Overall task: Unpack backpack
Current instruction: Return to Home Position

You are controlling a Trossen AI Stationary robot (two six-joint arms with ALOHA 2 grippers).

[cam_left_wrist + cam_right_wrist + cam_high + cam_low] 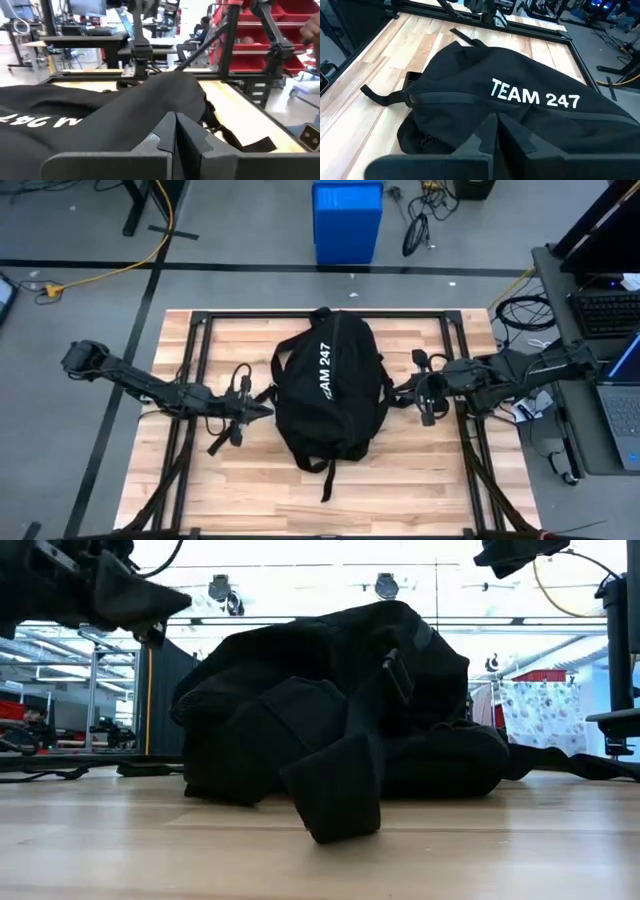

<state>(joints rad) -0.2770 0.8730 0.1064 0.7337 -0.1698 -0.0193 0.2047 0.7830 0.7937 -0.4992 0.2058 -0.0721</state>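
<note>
Left gripper (266, 411) and right gripper (399, 388), apparently closed, point inward flanking the backpack (330, 385).

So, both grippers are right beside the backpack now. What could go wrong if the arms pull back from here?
Snagging is the main worry. The left gripper, shut, sits close to the side of the backpack, where a strap loop hangs. Pulling back could hook it and drag the soft bag across the wood. The right gripper, also shut, is near the other side strap, so the same could happen there.
</note>
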